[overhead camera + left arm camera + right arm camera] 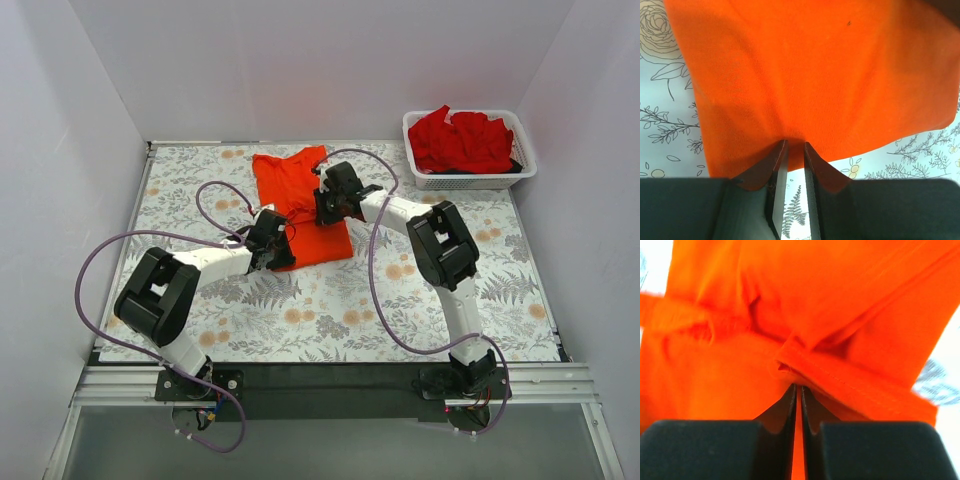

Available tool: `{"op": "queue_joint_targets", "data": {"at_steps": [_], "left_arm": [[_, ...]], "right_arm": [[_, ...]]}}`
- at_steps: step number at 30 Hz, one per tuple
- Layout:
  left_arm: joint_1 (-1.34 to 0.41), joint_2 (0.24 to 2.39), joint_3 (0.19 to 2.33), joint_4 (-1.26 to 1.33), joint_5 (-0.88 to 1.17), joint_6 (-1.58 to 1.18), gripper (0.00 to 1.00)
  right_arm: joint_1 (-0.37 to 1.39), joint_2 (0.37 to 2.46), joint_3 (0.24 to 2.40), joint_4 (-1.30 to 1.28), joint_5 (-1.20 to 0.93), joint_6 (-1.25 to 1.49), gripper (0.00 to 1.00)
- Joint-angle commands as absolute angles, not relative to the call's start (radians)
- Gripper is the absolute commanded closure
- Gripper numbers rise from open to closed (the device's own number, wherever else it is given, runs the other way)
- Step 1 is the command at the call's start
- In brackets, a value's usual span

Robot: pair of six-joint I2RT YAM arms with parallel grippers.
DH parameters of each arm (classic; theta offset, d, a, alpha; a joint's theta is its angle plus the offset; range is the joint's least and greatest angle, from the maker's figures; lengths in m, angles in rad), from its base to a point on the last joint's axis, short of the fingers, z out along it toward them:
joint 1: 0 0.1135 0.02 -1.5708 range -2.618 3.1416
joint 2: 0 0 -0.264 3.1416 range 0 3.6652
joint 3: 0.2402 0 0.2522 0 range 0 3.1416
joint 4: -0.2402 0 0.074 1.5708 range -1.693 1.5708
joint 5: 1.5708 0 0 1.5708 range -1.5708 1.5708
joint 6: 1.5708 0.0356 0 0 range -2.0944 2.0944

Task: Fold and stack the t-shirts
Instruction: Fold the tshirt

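Note:
A bright orange-red t-shirt (293,178) lies partly folded at the back middle of the table. My left gripper (274,246) sits at its near left edge. In the left wrist view the shirt (815,75) covers much of the frame, and that gripper (794,145) is pinching its hem between narrow jaws. From the right, my right gripper (323,205) reaches onto the shirt's right side. In the right wrist view that gripper (798,386) is shut on a seamed fold of the shirt (730,370), with cloth showing in the slit between the jaws. Deeper red t-shirts (460,140) are heaped in the basket.
A white mesh basket (470,183) stands at the back right corner. The floral tablecloth (330,310) covers the table, and white walls close in the left, back and right sides. Purple cables loop over both arms.

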State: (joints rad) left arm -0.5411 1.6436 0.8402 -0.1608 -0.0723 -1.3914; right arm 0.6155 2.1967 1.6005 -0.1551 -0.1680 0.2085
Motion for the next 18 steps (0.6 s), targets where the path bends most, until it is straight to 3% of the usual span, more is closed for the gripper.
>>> {"op": "queue_joint_targets", "data": {"at_steps": [1,11,18], "left_arm": [[-0.552,1.631,0.827,-0.21,-0.043,-1.391,0.82],[-0.555,1.576,0.799,-0.25,-0.028,-1.414,0.78],[-0.555,1.439,0.836,-0.29,-0.113,-1.445,0.65]], "right_arm": [[0.606,2.24,1.698,-0.112,-0.057,0.183,0.88],[0.539,2.355,2.025,-0.121,-0.031,0.169,0.79],[0.528,2.085,1.746,-0.109,-0.158,0.176,0.69]]}}
